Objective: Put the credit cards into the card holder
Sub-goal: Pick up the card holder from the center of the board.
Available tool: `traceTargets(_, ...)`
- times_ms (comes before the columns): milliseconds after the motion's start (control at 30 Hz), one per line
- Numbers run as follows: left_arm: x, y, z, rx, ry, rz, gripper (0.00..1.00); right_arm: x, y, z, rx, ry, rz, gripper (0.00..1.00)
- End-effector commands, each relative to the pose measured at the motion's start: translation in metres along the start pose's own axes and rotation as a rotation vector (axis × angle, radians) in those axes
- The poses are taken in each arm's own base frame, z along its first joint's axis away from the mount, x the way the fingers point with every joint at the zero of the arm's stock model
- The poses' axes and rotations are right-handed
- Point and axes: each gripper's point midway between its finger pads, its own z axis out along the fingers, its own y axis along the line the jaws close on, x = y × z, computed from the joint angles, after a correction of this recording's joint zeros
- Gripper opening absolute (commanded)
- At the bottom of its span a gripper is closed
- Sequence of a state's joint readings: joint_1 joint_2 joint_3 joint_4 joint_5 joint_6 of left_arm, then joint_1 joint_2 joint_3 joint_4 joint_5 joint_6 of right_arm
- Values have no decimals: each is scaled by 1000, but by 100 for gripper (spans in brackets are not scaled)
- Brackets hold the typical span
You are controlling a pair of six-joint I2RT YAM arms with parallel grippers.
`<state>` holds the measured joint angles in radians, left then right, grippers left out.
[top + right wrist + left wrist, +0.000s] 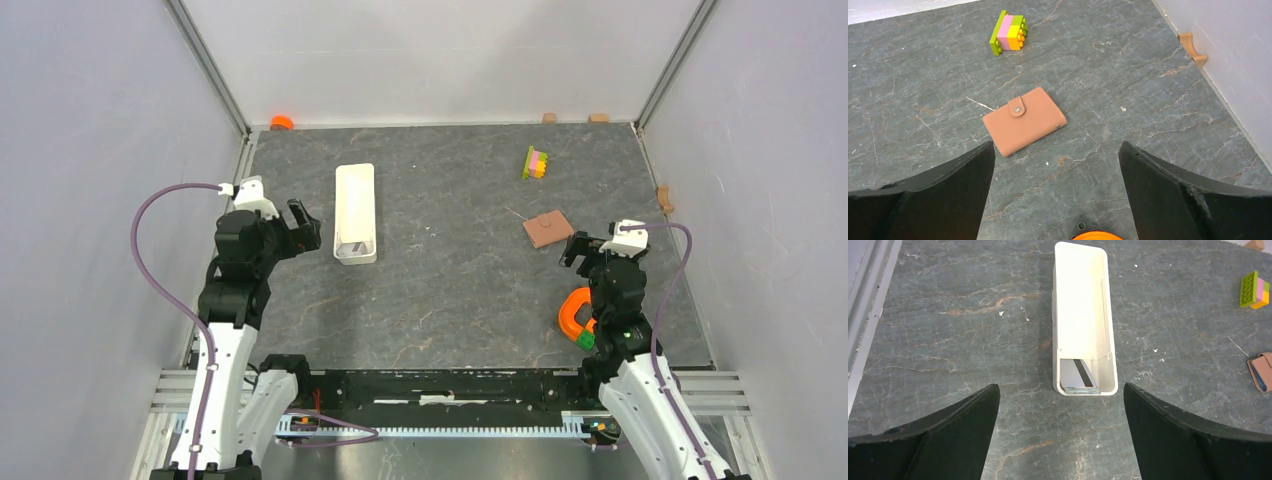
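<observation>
The credit cards [1076,376] lie stacked in the near end of a long white tray [1081,280]; the top one shows a dark stripe. In the top view the tray [355,190] sits left of centre. The card holder [1023,120], a reddish-brown wallet with a snap, lies shut on the table; it also shows in the top view [548,229] and at the left wrist view's right edge [1262,372]. My left gripper [1058,410] is open and empty, just short of the tray's near end. My right gripper [1055,170] is open and empty, just short of the wallet.
A block of coloured toy bricks [536,162] stands at the back right. An orange ring-shaped object [576,314] lies beside the right arm. Small wooden pieces [664,197] sit along the right and back walls. An orange thing [282,122] sits at the back left corner.
</observation>
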<state>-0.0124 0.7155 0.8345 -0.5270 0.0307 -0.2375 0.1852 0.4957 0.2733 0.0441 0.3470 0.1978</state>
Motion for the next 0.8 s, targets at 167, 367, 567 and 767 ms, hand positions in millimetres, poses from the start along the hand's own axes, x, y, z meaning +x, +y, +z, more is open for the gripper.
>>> traceTargets(167, -18, 5, -6, -45, -53, -26, 100, -10, 9, 3, -35, -14, 12, 98)
traceTargets(367, -4, 6, 1, -42, 2, -17, 100, 14, 10, 9, -16, 72, 57, 98)
traceTargets(567, 0, -7, 4, 33, 25, -12, 100, 51, 28, 17, -46, 210, 216, 99)
traceTargets(767, 1, -16, 2, 84, 27, -17, 100, 92, 46, 19, -66, 323, 450, 92)
